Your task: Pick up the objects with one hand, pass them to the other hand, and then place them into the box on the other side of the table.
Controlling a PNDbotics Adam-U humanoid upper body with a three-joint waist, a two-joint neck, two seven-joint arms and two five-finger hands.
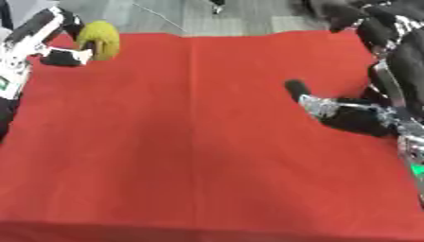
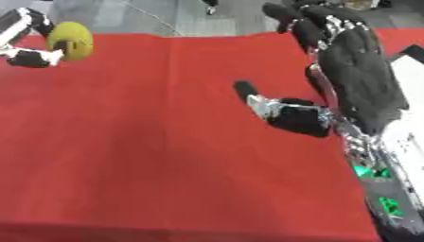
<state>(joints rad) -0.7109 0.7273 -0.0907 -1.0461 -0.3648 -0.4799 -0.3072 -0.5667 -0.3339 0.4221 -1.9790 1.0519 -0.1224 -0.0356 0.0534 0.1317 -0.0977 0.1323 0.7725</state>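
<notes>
Yellow ball (image 1: 100, 39) in L hand (image 1: 51, 38); R hand (image 2: 352, 71) open.

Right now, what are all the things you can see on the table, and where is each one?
Round yellow-green ball-like object: one, yellow-green, far left corner of the table, held in the left hand.
Red cloth table cover: one, red, spread over the whole table, with a fold line running down from the far edge.
Grey floor: grey, beyond the table's far edge.
White flat surface: one, white, at the right edge of the right eye view; what it is cannot be told.
Left hand: one, black and white, far left, fingers curled round the yellow-green object.
Right hand: one, black with silver joints, right side, open above the cloth, thumb sticking out toward the middle.
</notes>
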